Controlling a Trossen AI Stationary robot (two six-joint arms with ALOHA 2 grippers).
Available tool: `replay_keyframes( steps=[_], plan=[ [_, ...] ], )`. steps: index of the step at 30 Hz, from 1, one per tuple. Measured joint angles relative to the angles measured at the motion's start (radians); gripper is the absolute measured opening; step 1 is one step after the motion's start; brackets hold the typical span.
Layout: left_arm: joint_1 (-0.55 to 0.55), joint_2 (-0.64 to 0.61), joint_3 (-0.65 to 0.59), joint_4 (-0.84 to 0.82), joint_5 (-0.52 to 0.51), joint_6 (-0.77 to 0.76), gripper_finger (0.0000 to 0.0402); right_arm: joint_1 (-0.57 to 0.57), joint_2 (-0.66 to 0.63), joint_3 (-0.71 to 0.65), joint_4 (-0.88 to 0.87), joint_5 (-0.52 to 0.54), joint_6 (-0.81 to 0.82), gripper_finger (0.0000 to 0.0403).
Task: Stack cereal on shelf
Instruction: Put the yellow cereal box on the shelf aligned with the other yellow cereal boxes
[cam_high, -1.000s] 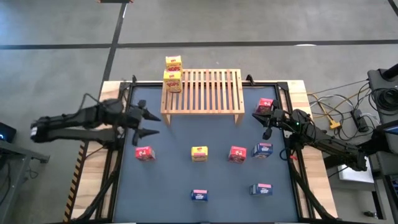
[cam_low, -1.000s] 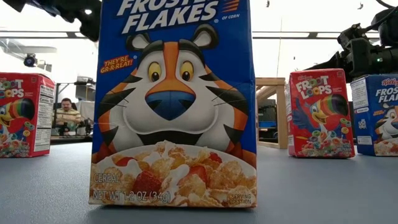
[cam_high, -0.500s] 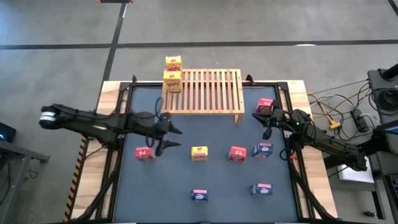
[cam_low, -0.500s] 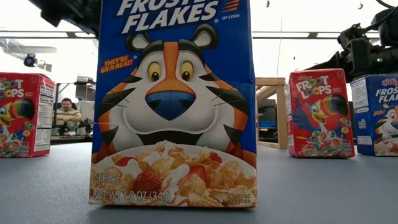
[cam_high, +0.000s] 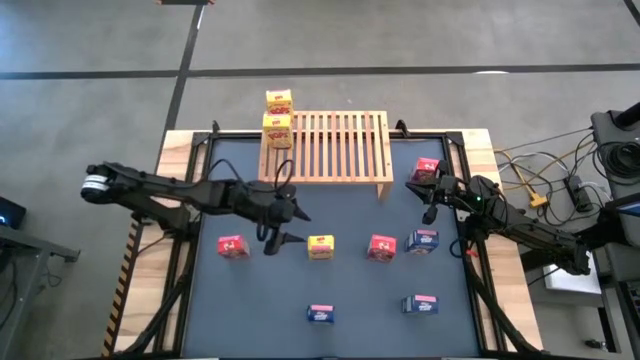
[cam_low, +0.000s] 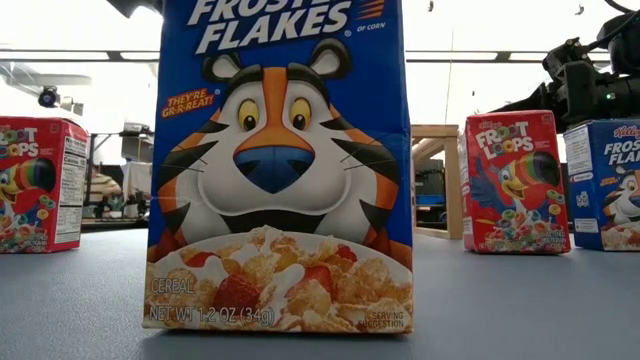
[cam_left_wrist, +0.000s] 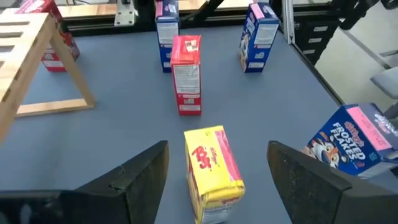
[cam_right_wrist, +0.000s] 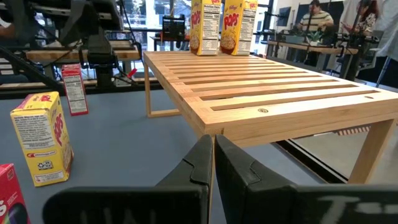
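My left gripper (cam_high: 298, 227) is open at the table's middle. Its fingers hang above and just left of a yellow cereal box (cam_high: 320, 246) that stands upright on the mat and shows between them in the left wrist view (cam_left_wrist: 213, 174); they do not touch it. My right gripper (cam_high: 426, 196) is shut and empty by the shelf's right leg, beside a red box (cam_high: 427, 168). The wooden slatted shelf (cam_high: 330, 148) stands at the table's far side. Two yellow boxes (cam_high: 277, 130) (cam_high: 279, 100) stand on its left end.
Standing on the mat are red boxes (cam_high: 232, 246) (cam_high: 381, 247) and blue boxes (cam_high: 422, 241) (cam_high: 320, 314) (cam_high: 420, 304). One blue box (cam_low: 280, 165) fills the low view. Cables and gear lie off the table's right edge (cam_high: 560, 185).
My left gripper has gone toward the table's right and near edges, from beside the shelf's left leg to the yellow box on the mat, and has stayed open. The boxes have not moved.
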Motion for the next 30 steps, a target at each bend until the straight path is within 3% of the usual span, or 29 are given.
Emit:
replay_keyframes(
  steps=[6, 16, 30],
  plan=[
    [0.0, -0.039, -0.057, 0.019, 0.0, -0.04, 0.0256, 0.0, 0.0, 0.0, 0.0, 0.0, 0.0, 0.0009],
    [0.0, -0.108, -0.206, 0.229, -0.001, -0.098, 0.0256, 0.0, 0.0, 0.0, 0.0, 0.0, 0.0, 0.0009],
    [0.0, -0.091, -0.237, 0.25, -0.001, -0.121, 0.0258, 0.0, 0.0, 0.0, 0.0, 0.0, 0.0, 0.0009]
  ],
)
